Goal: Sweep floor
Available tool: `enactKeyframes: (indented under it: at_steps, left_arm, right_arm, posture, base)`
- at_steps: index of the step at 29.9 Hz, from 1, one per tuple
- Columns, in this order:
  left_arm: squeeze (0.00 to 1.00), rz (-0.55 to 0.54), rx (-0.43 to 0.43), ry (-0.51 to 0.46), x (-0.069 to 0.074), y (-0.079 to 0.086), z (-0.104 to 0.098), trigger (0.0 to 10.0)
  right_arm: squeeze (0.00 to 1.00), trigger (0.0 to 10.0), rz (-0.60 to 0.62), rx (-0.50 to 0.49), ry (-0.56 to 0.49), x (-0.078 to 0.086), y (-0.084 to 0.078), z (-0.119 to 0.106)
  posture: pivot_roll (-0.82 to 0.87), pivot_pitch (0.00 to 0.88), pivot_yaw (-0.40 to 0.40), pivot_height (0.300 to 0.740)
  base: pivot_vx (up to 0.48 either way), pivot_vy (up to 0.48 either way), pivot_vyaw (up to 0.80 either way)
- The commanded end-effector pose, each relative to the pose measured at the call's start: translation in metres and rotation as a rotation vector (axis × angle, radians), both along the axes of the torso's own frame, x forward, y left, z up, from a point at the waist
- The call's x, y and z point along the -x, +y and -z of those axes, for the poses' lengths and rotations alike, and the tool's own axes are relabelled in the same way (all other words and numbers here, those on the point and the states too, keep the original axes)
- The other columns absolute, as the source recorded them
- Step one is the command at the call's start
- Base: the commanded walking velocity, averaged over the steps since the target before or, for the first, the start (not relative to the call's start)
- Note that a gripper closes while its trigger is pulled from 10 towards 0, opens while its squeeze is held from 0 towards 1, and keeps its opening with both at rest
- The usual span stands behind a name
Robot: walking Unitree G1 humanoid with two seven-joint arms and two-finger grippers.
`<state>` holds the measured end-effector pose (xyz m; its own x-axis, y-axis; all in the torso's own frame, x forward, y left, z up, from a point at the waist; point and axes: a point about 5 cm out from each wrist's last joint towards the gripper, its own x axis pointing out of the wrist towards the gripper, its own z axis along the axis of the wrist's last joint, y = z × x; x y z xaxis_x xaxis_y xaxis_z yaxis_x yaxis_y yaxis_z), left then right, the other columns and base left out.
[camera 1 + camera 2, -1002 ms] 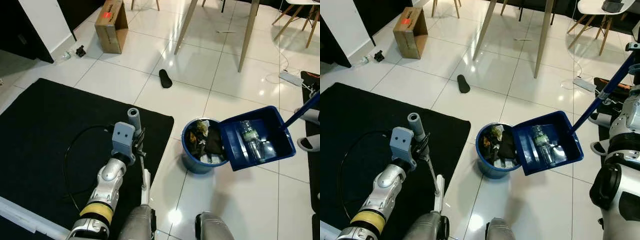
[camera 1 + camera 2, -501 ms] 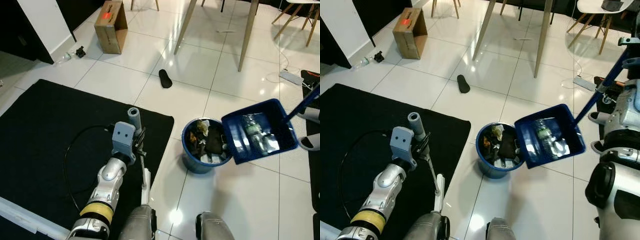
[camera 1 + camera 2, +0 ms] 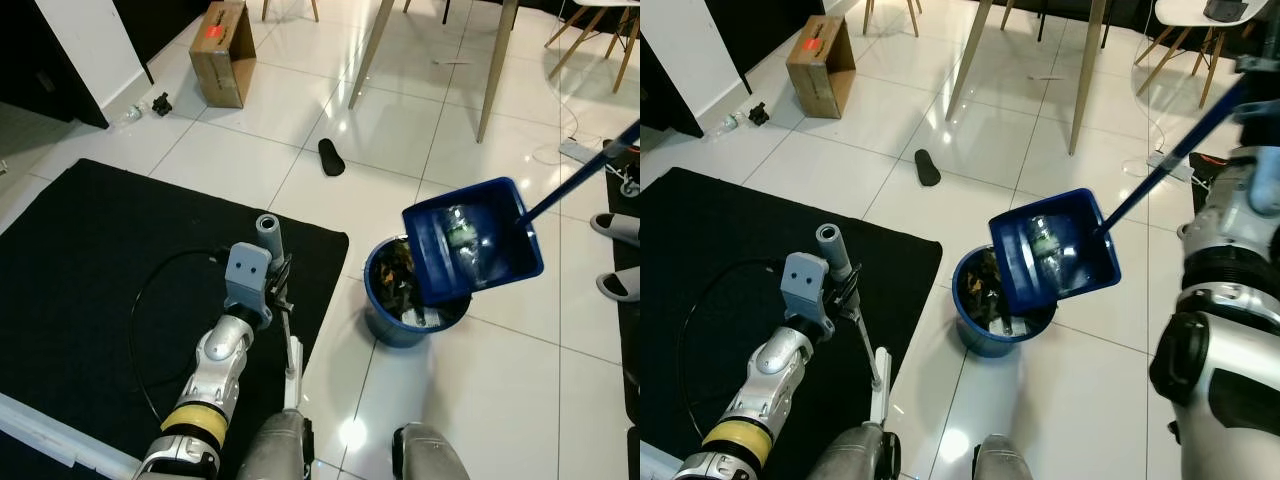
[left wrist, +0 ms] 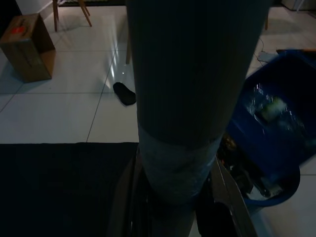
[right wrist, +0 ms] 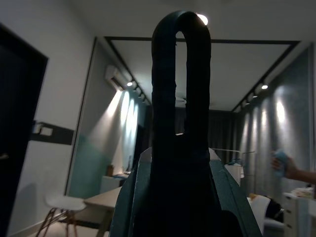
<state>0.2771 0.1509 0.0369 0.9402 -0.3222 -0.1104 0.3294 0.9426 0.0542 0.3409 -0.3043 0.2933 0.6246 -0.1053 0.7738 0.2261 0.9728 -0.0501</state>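
The dustpan (image 3: pixel 470 240) has swung from beside the bin (image 3: pixel 400 320) to tilt over it, so its bottle should tip in. The right claw (image 5: pixel 180 163) is clamped on its handle; the left claw (image 3: pixel 275 285) grips the broom (image 3: pixel 290 350).

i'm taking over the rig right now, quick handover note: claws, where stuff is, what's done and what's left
Left claw: shut on the broom handle, broom upright at the edge of the black mat.
Right claw: shut on the dustpan handle, arm raised at the right.
Dustpan: tilted over the blue bin, a clear plastic bottle and bits of litter inside it.
Bin: on the white tiles beside the mat, already holding rubbish.
Done: litter gathered into the pan and brought over the bin.
Left: tip the pan out fully. A dark sole-shaped thing lies on the tiles beyond the bin.
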Motion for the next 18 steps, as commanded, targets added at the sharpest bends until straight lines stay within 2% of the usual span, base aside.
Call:
enactKeyframes:
  at_steps: [1, 4, 5, 18]
  left_arm:
    - [0.0, 0.008, 0.008, -0.012, 0.0, -0.005, 0.0, 10.0]
    - [0.0, 0.008, 0.008, -0.011, 0.001, -0.005, 0.0, 10.0]
    - [0.0, 0.007, 0.009, -0.011, 0.001, -0.005, 0.001, 10.0]
    - [0.0, 0.005, 0.012, -0.012, 0.002, -0.006, 0.001, 10.0]
  right_arm:
    - [0.0, 10.0, -0.008, 0.035, -0.084, 0.004, 0.004, -0.017]
    - [0.0, 10.0, -0.035, 0.052, -0.084, 0.001, 0.011, -0.017]
    - [0.0, 10.0, -0.057, 0.073, -0.081, -0.001, 0.019, -0.016]
    - [0.0, 10.0, -0.088, 0.15, -0.071, -0.005, 0.034, -0.015]
  posture:
    - [0.03, 0.059, 0.003, 0.74]
    - [0.03, 0.059, 0.002, 0.74]
    - [0.04, 0.058, 0.0, 0.74]
    - [0.03, 0.049, -0.001, 0.74]
  base:
    - [0.0, 0.0, 0.0]
    - [0.0, 0.0, 0.0]
    - [0.0, 0.0, 0.0]
    - [0.0, 0.0, 0.0]
